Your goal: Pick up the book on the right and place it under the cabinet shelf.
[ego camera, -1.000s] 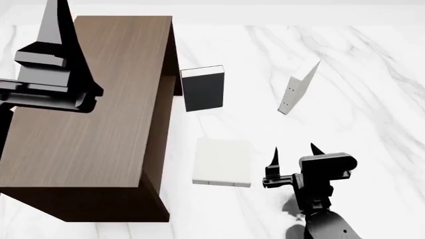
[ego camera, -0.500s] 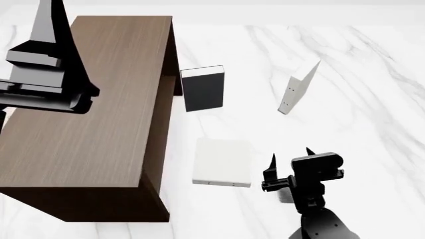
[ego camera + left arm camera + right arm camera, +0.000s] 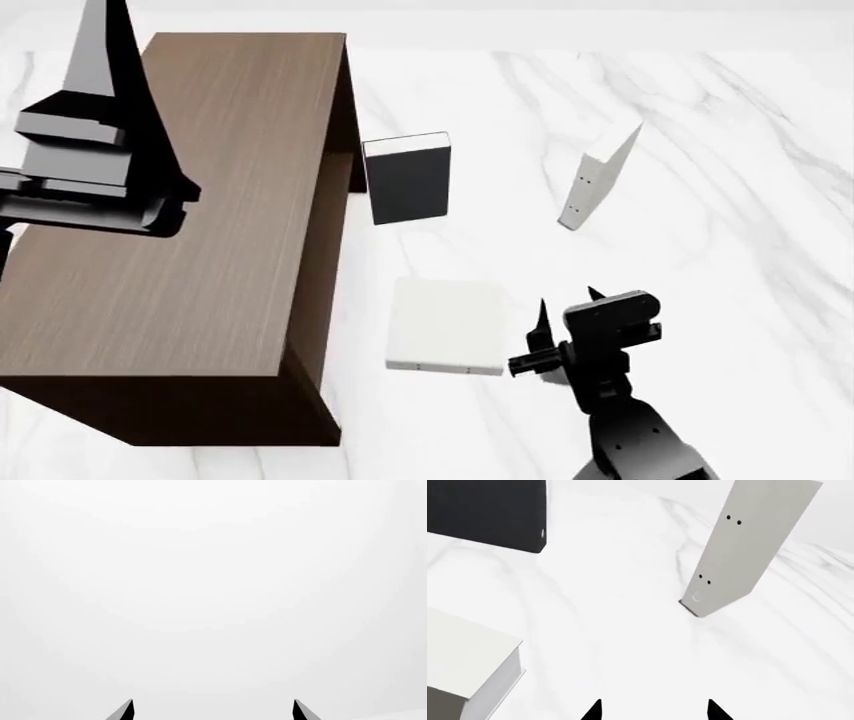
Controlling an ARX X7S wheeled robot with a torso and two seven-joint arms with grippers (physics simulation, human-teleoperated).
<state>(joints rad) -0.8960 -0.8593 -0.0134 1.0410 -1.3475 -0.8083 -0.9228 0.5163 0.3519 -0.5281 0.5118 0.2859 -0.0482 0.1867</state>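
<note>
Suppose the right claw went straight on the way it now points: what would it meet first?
Probably the bare marble floor. In the right wrist view the right claw aims between the pale grey book and the dotted white book, though depth is unclear.

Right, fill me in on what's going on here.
The right gripper hangs open beside the pale grey-white book, which lies flat on the marble surface and is not yet gripped. The left gripper is also open and holds nothing, raised over the dark wood cabinet. A charcoal book and a thin white dotted book stand farther back.
</note>
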